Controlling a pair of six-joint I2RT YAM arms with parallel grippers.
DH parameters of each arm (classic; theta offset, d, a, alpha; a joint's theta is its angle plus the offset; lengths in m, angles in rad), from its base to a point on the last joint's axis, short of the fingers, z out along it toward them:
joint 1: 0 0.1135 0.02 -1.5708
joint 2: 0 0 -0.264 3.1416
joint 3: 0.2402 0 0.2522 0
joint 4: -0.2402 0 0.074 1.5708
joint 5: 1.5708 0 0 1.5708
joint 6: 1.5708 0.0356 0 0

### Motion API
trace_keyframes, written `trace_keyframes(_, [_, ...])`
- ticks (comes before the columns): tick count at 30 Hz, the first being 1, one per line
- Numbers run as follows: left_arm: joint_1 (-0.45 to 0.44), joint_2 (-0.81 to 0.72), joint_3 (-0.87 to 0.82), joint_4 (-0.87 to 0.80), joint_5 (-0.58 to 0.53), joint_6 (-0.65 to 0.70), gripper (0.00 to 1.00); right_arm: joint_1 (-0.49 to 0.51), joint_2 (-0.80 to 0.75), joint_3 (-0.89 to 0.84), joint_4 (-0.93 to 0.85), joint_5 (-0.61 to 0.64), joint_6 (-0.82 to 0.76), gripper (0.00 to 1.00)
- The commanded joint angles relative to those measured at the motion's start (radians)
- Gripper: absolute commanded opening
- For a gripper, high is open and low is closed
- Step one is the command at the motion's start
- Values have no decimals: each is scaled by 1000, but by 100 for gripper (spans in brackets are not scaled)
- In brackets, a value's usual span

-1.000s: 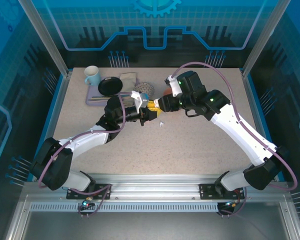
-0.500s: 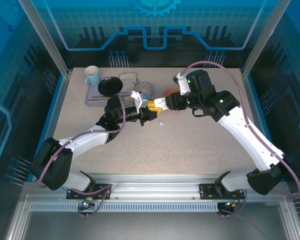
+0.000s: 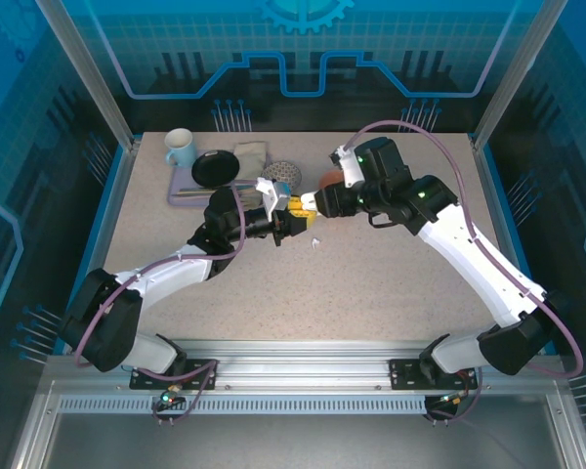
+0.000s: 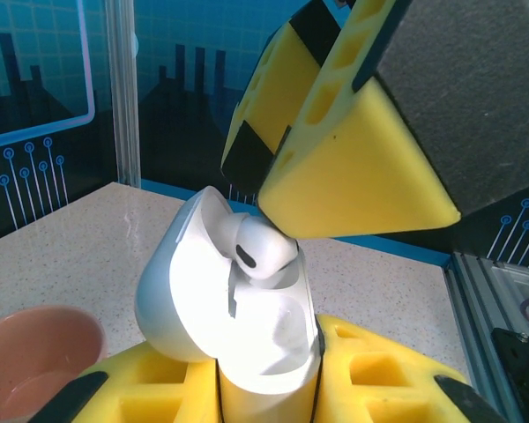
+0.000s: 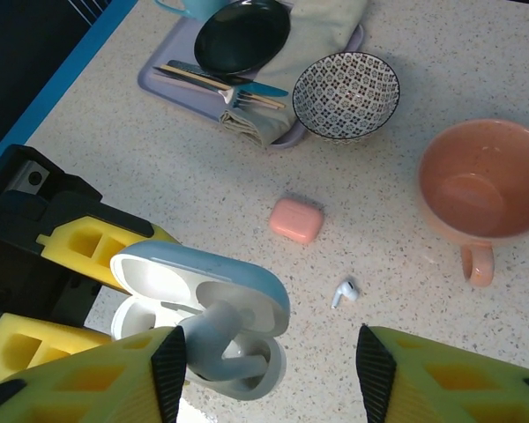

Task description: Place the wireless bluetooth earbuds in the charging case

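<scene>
Speckled tabletop (image 3: 371, 283) under both arms, and it's tight work in the middle! Left gripper (image 4: 264, 385) is clenched on the open white charging case (image 4: 256, 335), lid tipped back. One white earbud (image 4: 263, 251) sits tilted in a socket, poking up, not seated. Right gripper (image 5: 269, 361) is partly open, grasping nothing, with one yellow fingertip (image 4: 353, 203) touching the top of that earbud. Down on the tabletop a second white earbud (image 5: 344, 292) lies loose, between a closed salmon-pink case (image 5: 296, 220) and a pink mug (image 5: 476, 189).
</scene>
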Motion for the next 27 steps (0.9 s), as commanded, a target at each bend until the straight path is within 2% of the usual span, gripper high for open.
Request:
trace_keyframes(1, [-8,-14,33,42,10,14,0,10,15,23,25,-10,11,56])
trace_keyframes(18, [-7,-14,34,43,9,14,0,32,14,31,51,4,17,55])
trace_keyframes(27, [-7,-18,37,37,5,15,0,30,42,38,-1,20,-20,53])
